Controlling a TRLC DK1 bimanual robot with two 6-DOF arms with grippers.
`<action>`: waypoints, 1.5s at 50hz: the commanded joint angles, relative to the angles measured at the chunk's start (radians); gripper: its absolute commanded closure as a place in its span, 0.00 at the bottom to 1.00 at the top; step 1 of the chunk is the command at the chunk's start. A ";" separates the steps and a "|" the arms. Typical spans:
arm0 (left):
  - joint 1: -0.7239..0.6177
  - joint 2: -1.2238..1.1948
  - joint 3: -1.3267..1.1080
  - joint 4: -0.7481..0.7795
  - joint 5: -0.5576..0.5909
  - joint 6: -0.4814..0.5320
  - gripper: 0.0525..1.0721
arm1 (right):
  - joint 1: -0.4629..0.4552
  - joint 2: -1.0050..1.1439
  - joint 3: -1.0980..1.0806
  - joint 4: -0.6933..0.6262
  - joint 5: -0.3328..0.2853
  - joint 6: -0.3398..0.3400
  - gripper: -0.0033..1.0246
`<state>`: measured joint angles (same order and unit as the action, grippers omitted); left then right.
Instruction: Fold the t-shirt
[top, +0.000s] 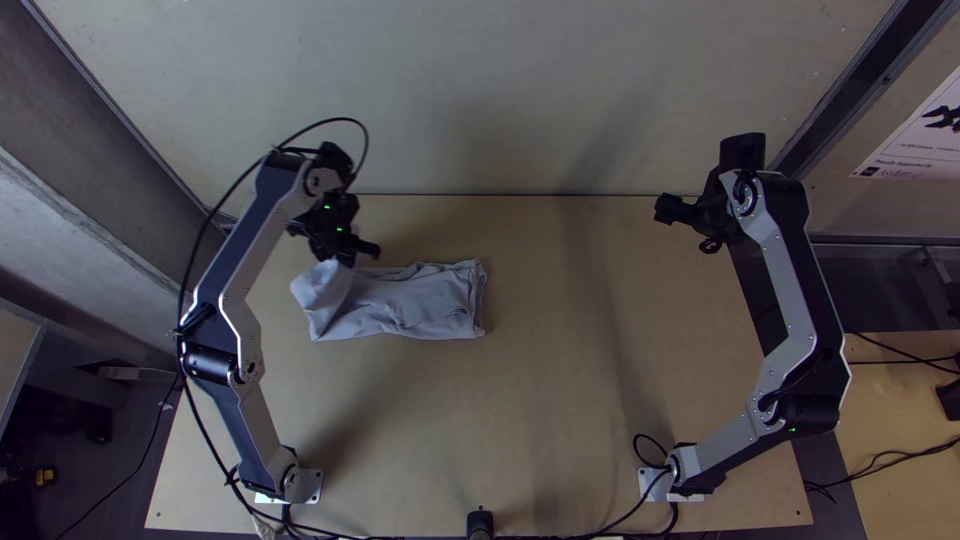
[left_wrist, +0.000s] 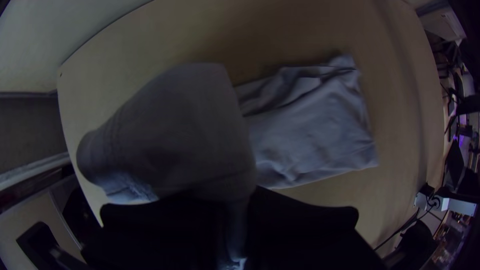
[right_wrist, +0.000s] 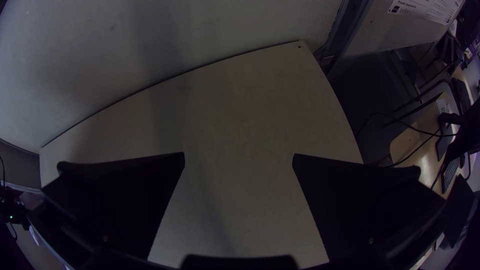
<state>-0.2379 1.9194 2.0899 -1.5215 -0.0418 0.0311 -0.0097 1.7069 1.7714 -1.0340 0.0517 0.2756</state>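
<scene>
In the top view my left gripper (top: 343, 256) is at the back edge of the light grey t-shirt (top: 415, 302), near its left end. The shirt lies as a folded oblong left of the table's middle, its left end lifted and bent over. In the left wrist view my left gripper (left_wrist: 240, 205) is shut on a raised part of the t-shirt (left_wrist: 185, 130); the remainder lies flat and wrinkled on the table. My right gripper (top: 682, 226) stays over the back right of the table, away from the cloth. In the right wrist view the right gripper (right_wrist: 239, 159) stands wide open, holding nothing.
The wooden table (top: 560, 400) extends in front of the shirt and to its right. A pale wall (top: 520, 100) rises along the table's back edge. A black cable loops around the left arm, and more cables run along the near edge.
</scene>
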 joint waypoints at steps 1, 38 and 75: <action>-0.074 0.027 0.061 -0.020 0.006 -0.066 0.97 | -0.009 -0.036 -0.043 0.017 -0.003 -0.018 0.04; -0.351 0.274 0.228 0.107 0.025 -0.286 0.08 | 0.007 -0.125 -0.224 0.120 -0.003 -0.006 0.04; -0.390 0.331 0.245 0.388 0.493 -0.556 0.04 | -0.009 -0.147 -0.244 0.164 -0.003 0.017 0.04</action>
<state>-0.6273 2.2696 2.3138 -1.1439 0.4419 -0.5087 -0.0082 1.6001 1.5375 -0.8753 0.0517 0.2806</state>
